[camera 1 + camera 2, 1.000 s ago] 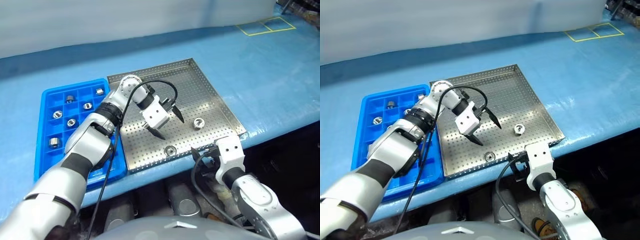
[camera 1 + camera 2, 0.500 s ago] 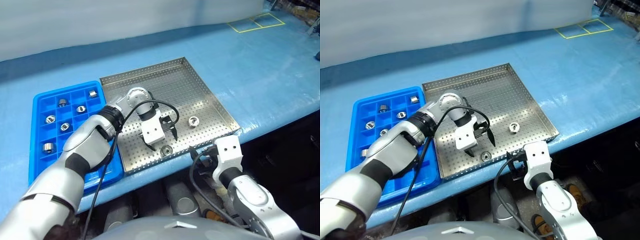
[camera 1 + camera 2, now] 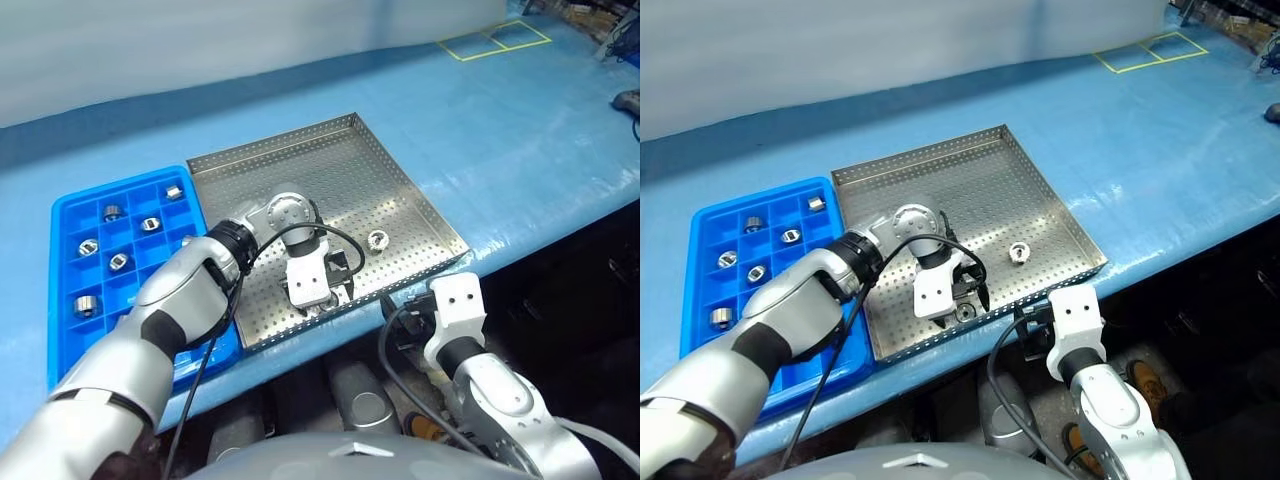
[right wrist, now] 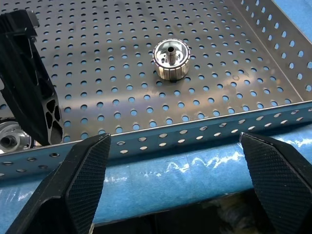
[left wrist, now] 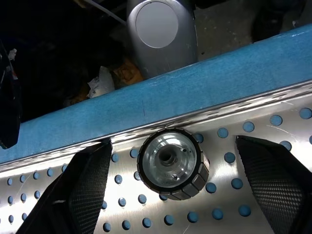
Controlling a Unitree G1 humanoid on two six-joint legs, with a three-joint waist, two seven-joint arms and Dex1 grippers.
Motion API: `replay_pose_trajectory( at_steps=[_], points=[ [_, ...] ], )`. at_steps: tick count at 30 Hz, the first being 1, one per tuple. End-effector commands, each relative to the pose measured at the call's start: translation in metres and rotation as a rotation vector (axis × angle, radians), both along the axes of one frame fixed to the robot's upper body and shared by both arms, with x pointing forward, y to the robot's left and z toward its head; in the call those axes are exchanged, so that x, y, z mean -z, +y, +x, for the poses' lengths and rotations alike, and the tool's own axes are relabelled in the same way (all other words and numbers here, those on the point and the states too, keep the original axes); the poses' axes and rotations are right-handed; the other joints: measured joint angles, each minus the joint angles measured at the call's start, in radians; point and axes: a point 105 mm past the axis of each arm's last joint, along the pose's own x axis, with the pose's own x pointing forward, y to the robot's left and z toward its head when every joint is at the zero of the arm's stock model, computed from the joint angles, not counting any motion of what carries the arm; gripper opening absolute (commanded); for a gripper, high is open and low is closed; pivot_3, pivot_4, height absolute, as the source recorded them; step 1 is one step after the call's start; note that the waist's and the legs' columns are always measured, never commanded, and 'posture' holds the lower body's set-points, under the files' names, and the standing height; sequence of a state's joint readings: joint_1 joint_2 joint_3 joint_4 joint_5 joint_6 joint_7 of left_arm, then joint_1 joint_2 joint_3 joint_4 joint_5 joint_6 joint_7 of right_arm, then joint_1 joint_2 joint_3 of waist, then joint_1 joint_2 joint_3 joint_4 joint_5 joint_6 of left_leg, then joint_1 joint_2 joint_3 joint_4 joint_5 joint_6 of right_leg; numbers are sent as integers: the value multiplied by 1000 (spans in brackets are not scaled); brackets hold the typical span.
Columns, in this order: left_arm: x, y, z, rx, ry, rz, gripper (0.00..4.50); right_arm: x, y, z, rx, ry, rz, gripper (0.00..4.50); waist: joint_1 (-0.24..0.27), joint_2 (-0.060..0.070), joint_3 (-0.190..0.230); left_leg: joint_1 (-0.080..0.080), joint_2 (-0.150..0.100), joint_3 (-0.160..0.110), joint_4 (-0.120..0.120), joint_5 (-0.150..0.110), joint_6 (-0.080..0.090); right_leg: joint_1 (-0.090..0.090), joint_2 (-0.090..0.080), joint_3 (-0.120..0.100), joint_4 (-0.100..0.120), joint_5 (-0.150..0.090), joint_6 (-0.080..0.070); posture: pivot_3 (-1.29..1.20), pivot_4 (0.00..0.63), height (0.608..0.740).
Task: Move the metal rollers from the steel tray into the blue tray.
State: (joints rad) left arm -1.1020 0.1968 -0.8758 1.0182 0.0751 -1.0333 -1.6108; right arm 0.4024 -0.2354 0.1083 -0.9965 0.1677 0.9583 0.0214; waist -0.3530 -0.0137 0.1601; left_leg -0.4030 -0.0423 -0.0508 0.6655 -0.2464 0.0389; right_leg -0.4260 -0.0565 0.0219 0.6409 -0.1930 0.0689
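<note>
No readable text, label, brand or number anywhere — not on trays, rollers or table cover.

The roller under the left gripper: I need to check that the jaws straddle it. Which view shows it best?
The left wrist view: the roller lies on the steel tray between both open fingers. In the eye views the left gripper half hides it; the right wrist view catches its edge.

My bench (image 3: 520,130) is covered in a blue sheet, and two trays lie directly on it, side by side near the front edge. The steel tray (image 3: 330,150) sits in the middle, turned a little askew, and the blue tray (image 3: 62,300) lies just beside it on my left. Far off to my right, yellow tape squares (image 3: 492,35) mark the sheet.
</note>
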Motion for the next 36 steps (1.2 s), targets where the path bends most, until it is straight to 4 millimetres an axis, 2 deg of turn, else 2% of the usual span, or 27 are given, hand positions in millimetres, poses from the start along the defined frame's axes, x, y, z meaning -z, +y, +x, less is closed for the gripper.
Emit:
replay_pose_trajectory(
  at_steps=[1,5,6,9,12,16,20,24,26,31,36],
  points=[
    [-2,-5,2,-11,-6,-15,3211,-18,1,1,2,-82,8,4500,-2,0,0,0,0,0,0,0,0,0,0,0,0,0,0,-455,150,740],
    [-9,-10,6,-52,-3,-56,1885,-18,1,1,1,-85,8,4500,-4,0,0,0,0,0,0,0,0,0,0,0,0,0,0,-442,150,740],
    [-16,-13,9,-79,6,-96,1743,-19,2,2,-4,-86,8,4500,-5,0,0,0,0,0,0,0,0,0,0,0,0,0,0,-435,150,740],
    [-33,-22,16,-155,30,-202,1743,-20,3,4,-17,-92,7,4500,-6,0,0,0,0,0,0,0,0,0,0,0,0,0,1,-416,150,740],
    [-59,-26,32,-277,36,-367,1743,-23,7,8,-41,-106,11,4500,-2,0,0,0,0,0,1,0,0,0,0,0,0,0,1,-386,150,740],
    [-96,-23,66,-580,38,-647,1743,-26,19,18,-110,-122,24,4500,6,0,0,0,0,0,1,0,0,0,0,0,1,1,2,-315,150,740],
    [-118,3,94,-882,16,-831,1743,-28,33,28,-191,-133,34,4500,29,1,0,1,0,0,0,0,0,0,1,0,2,1,2,-251,150,740],
    [-131,56,114,-1308,32,-953,1743,-33,51,40,-304,-147,39,4500,71,1,0,2,0,0,0,0,0,-1,1,1,3,1,1,-176,150,740],
    [-135,83,115,-1496,18,-1005,1743,-35,61,45,-362,-155,41,4500,100,2,0,2,0,0,0,0,0,-1,1,1,4,1,1,-137,150,740],
    [-128,145,91,-1872,9,-1007,1743,-43,92,58,-516,-177,48,4500,197,2,0,2,0,-1,-1,1,-2,-2,1,1,4,3,-3,-50,150,740],
    [-120,172,50,-1961,33,-923,1743,-46,115,60,-639,-187,53,4500,289,1,0,2,-1,-3,-2,0,-3,-2,1,0,3,4,-7,16,150,740]
  ],
)
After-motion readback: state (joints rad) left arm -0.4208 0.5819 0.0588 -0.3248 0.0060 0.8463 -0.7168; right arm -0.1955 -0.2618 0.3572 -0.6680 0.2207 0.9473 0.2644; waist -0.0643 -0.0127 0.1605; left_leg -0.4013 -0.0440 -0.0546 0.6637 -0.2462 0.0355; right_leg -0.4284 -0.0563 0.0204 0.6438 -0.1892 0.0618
